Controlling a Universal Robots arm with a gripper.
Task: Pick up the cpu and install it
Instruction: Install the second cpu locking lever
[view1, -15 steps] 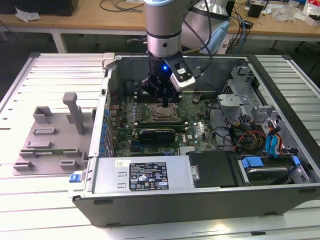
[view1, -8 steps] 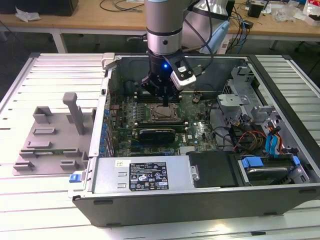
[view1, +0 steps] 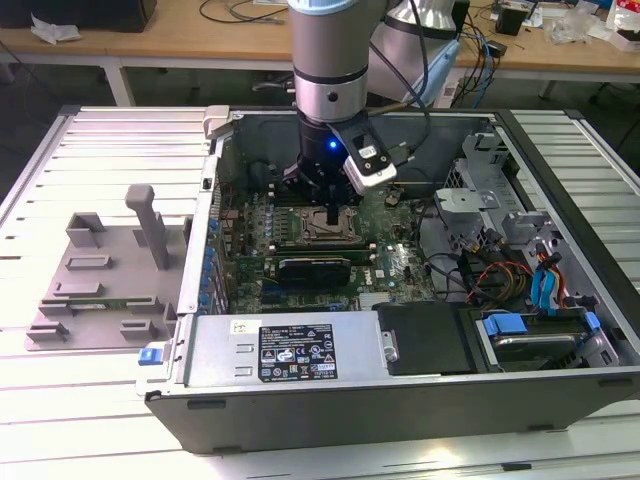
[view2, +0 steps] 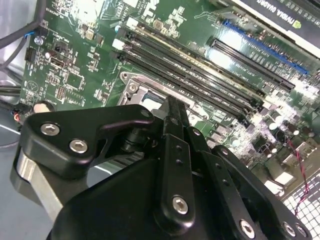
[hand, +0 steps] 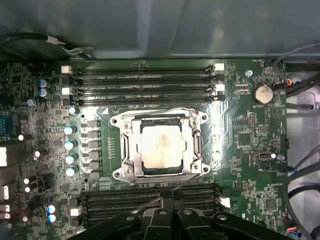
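The cpu (hand: 162, 147), a flat square chip with a pale silver top, lies inside the metal-edged socket frame (hand: 122, 150) on the green motherboard (hand: 245, 135) in the first wrist view. My gripper (hand: 167, 194) hangs just beside the socket's edge, fingers shut together with nothing seen between them. In the second wrist view the black fingers (view2: 172, 107) reach down to the rim of the socket (view2: 142, 95). In the exterior view the gripper (view1: 333, 215) stands low over the socket (view1: 310, 225) inside the open computer case (view1: 400, 410).
Memory slots (hand: 142, 82) run on both sides of the socket. A dark expansion card (view1: 315, 268) and the power supply (view1: 290, 350) lie nearer the case front. Cables and drive cages (view1: 520, 270) crowd the exterior view's right. A grey plastic tray (view1: 100, 270) sits outside at the exterior view's left.
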